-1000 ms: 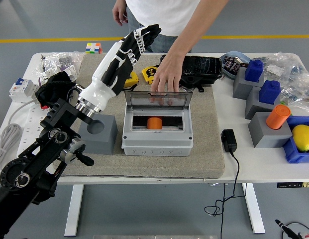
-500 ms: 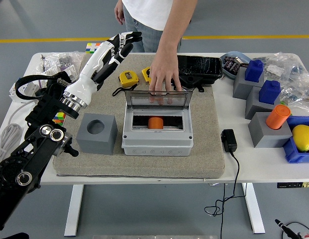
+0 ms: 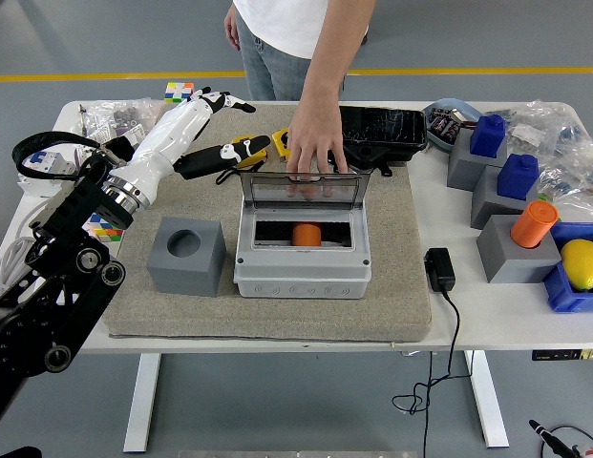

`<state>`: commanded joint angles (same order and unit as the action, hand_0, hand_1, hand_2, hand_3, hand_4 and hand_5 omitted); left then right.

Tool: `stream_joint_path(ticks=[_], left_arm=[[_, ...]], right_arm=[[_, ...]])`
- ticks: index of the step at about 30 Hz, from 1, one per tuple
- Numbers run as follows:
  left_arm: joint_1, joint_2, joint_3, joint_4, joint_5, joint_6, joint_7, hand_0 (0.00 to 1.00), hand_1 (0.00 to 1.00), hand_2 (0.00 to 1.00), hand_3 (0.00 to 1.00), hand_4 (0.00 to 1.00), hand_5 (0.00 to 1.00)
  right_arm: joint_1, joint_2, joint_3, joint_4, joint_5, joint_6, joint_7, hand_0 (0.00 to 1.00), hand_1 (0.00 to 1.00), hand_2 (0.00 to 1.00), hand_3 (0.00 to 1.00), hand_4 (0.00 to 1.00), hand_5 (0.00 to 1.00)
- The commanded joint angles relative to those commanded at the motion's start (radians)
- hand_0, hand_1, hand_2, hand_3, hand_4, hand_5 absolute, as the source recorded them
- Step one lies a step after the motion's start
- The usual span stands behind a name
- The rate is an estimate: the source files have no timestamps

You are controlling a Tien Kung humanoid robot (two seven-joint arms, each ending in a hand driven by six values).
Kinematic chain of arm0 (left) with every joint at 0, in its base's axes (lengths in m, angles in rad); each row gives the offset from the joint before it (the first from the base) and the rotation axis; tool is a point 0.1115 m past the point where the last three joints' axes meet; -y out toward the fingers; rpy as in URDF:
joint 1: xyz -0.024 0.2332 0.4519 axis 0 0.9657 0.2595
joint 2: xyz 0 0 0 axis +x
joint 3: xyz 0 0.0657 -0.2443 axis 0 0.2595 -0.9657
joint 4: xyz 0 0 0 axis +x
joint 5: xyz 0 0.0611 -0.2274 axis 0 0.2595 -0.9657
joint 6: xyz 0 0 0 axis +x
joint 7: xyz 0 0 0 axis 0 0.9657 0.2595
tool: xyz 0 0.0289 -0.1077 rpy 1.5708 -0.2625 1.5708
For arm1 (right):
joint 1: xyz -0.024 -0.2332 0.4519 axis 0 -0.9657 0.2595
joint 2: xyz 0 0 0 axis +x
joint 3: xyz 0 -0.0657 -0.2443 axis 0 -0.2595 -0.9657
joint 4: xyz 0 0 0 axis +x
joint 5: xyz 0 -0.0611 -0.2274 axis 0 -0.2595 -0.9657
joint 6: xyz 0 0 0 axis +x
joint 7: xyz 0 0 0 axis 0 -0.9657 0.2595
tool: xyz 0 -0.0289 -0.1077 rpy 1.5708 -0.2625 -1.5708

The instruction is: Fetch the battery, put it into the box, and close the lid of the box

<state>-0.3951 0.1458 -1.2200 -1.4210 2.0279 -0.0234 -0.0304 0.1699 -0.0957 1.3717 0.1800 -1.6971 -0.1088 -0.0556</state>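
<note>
An orange battery (image 3: 307, 235) lies inside the open grey box (image 3: 302, 258), whose clear lid (image 3: 303, 190) a person's hand (image 3: 316, 151) touches. Beyond-left, the robot's left hand (image 3: 212, 134) hovers, fingers spread, empty.

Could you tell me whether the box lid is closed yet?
No, the lid stands open, held by a person's hand.

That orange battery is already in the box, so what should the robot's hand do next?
Probably swing the left hand right to the lid and push it down. The battery already sits inside the box, the lid stands upright, and the hand is open, left of it. A person's hand holds the lid's top edge and should let go first.
</note>
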Motion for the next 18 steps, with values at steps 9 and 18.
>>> stream_joint_path(ticks=[9,18], left_arm=[[0.034,0.02,0.043,0.013,0.004,-0.018,0.008,0.998,0.977,0.828,0.663,0.998,0.998],[0.046,0.019,0.054,0.032,0.004,-0.022,0.009,0.998,0.981,0.832,0.66,0.998,0.998]], right_arm=[[0.0,-0.001,-0.008,0.0,0.004,0.0,-0.001,0.864,0.808,0.778,0.831,0.998,0.998],[-0.003,0.0,-0.021,0.0,0.014,0.0,0.0,0.864,0.806,0.778,0.831,0.998,0.998]])
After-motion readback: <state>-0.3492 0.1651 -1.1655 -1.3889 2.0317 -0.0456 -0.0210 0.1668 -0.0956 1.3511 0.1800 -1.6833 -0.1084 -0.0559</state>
